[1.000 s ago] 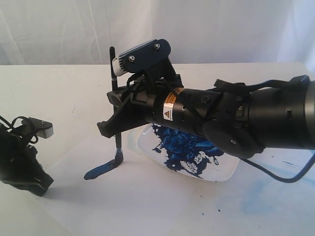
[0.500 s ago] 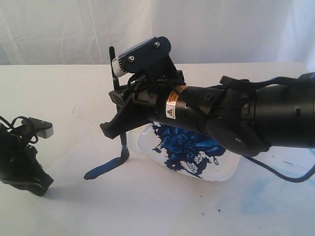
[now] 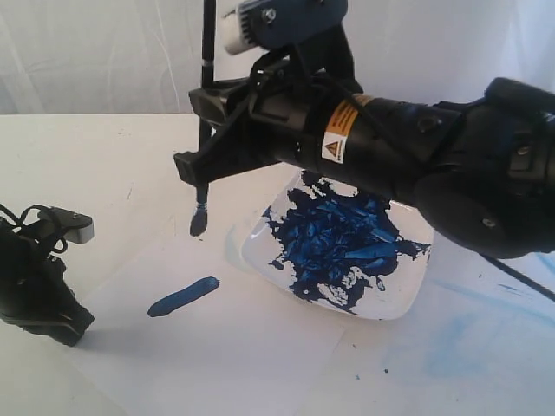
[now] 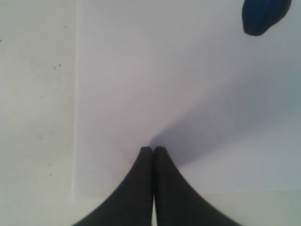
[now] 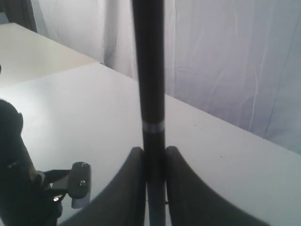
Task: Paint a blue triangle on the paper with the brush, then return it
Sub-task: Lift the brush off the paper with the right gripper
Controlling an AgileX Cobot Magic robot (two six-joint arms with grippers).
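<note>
Brush [image 3: 207, 43] upright in right end effector [image 3: 200, 172] w/ tip above paper [image 3: 243, 347].

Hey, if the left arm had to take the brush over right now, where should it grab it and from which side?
Probably the bare black handle of the brush above the right end effector, approached level from the left. The brush stands upright, the arm fills the right side, and the bristles below are coated in blue paint.
</note>
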